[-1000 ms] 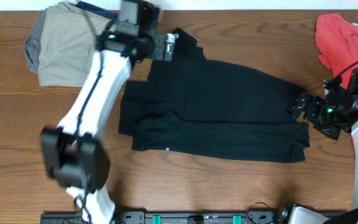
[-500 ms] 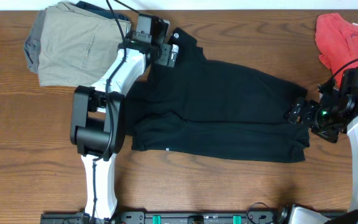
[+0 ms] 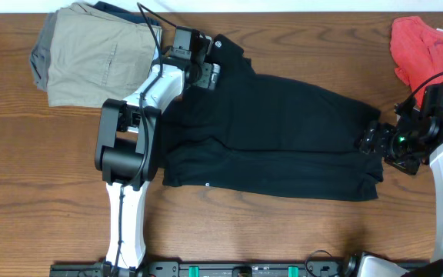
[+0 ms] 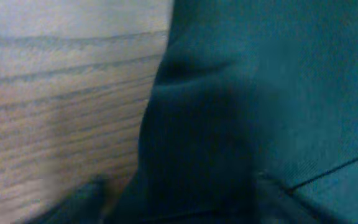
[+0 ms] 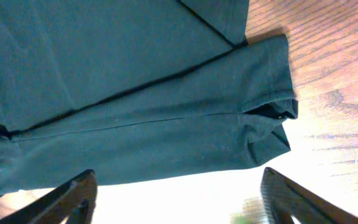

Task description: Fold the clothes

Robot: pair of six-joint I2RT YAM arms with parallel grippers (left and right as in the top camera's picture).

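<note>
The black clothes [image 3: 268, 131] lie spread flat mid-table, legs pointing right, with a small white logo [image 3: 208, 185] near the front edge. My left gripper [image 3: 210, 73] is down at the garment's far left corner. In the left wrist view its dark fingers [image 4: 182, 202] sit wide apart, with black fabric [image 4: 229, 93] bunched between them. My right gripper [image 3: 369, 140] is at the leg ends on the right. In the right wrist view it is open [image 5: 179, 196] and empty, just short of the leg cuffs [image 5: 266, 124].
A folded khaki-beige garment [image 3: 91, 54] lies at the far left, close behind my left arm. A coral-red top [image 3: 429, 46] lies at the far right corner, behind my right arm. Bare wood table [image 3: 268, 231] runs along the front.
My left arm has swung in and dropped, bringing its gripper slightly right onto the garment's far left corner. My right gripper has stayed at the leg ends.
</note>
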